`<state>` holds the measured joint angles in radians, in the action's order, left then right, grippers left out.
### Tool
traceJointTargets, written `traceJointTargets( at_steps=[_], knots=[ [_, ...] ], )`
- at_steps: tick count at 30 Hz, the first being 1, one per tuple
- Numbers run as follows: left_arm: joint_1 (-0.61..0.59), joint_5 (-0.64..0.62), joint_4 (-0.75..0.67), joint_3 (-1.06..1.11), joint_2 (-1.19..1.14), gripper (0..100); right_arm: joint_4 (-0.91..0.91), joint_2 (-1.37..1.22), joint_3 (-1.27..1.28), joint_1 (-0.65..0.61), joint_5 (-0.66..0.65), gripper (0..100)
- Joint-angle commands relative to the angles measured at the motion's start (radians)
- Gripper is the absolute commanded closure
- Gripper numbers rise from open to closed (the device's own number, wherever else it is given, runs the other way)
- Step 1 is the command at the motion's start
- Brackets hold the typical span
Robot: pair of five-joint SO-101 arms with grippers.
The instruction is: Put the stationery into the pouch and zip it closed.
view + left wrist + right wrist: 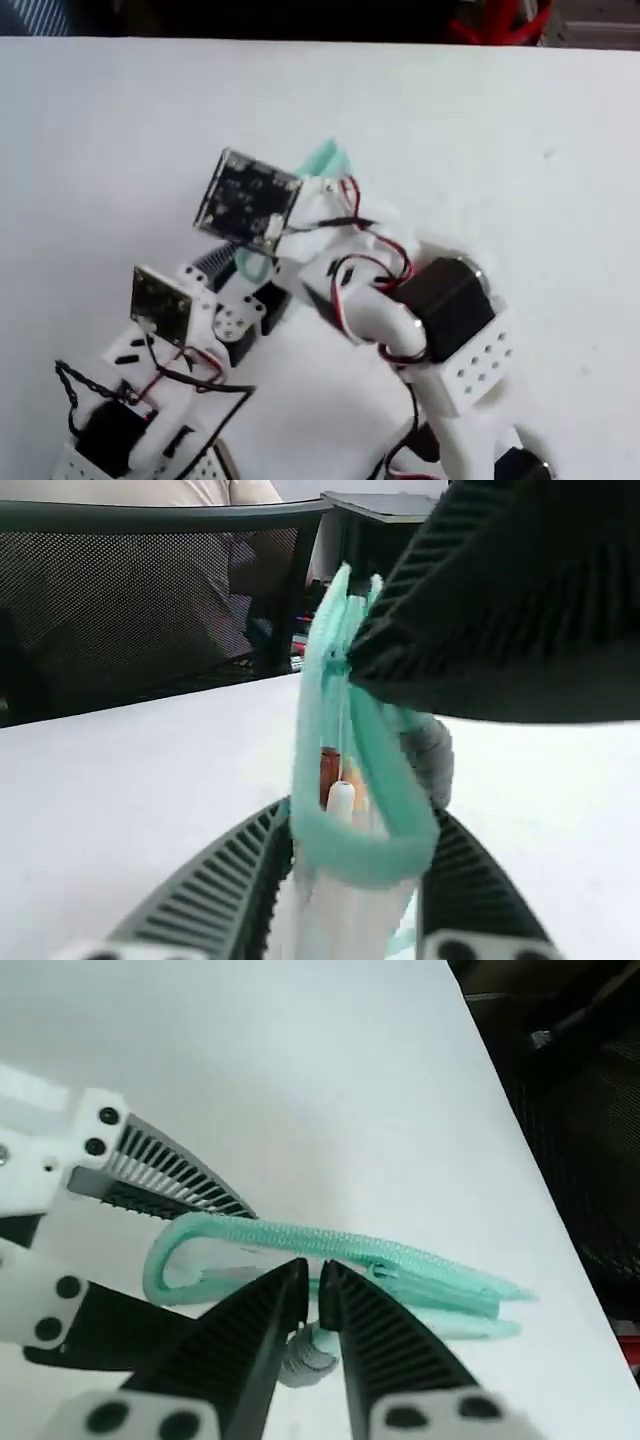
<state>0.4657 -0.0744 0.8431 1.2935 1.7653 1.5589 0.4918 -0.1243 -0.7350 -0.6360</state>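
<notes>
The right gripper (312,1278) is pinching the pouch (400,1260) partway along its top edge, tips nearly touching, while the left gripper (362,822) is open around the pouch's near end (a finger on each side). The teal pouch is sitting opening-up, its long axis running from the left gripper away across the table (500,120), and its mouth is gaping at that end with pens (340,798) showing inside. A black mesh chair (120,590) is standing beyond the white table's far edge.
</notes>
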Motion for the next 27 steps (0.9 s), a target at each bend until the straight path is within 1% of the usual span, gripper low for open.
traceJointTargets(
  at_steps=[1, 6, 10, 14, 17, 20, 21, 24, 25, 27],
  knots=[
    [0.008, -0.003, 0.002, -0.040, -0.004, 80, 0.016, -0.004, -0.006, 0.015, 0.002, 98.1],
    [0.013, -0.002, -0.095, 0.040, -0.004, 81, 0.018, 0.005, -0.015, 0.015, 0.002, 98.1],
    [0.022, 0.003, -0.189, 0.101, -0.004, 86, 0.013, -0.004, -0.048, 0.022, 0.002, 98.1],
    [0.062, 0.005, -0.290, 0.184, -0.004, 88, -0.007, -0.005, -0.060, 0.062, 0.002, 98.1],
    [0.077, 0.005, -0.305, 0.196, -0.004, 90, -0.010, -0.005, -0.058, 0.088, 0.002, 98.1],
    [0.079, 0.011, -0.305, 0.196, -0.004, 96, -0.007, -0.005, -0.061, 0.102, 0.002, 98.1],
    [0.081, 0.034, -0.307, 0.196, -0.004, 97, -0.007, -0.005, -0.061, 0.104, 0.002, 98.1],
    [0.081, 0.060, -0.307, 0.196, -0.004, 98, -0.008, 0.002, -0.063, 0.104, 0.002, 98.0],
    [0.081, 0.060, -0.307, 0.196, -0.004, 98, -0.010, 0.005, -0.064, 0.104, 0.002, 97.1],
    [0.081, 0.060, -0.307, 0.196, -0.004, 98, -0.001, 0.005, -0.103, 0.107, 0.018, 91.6]
  ],
)
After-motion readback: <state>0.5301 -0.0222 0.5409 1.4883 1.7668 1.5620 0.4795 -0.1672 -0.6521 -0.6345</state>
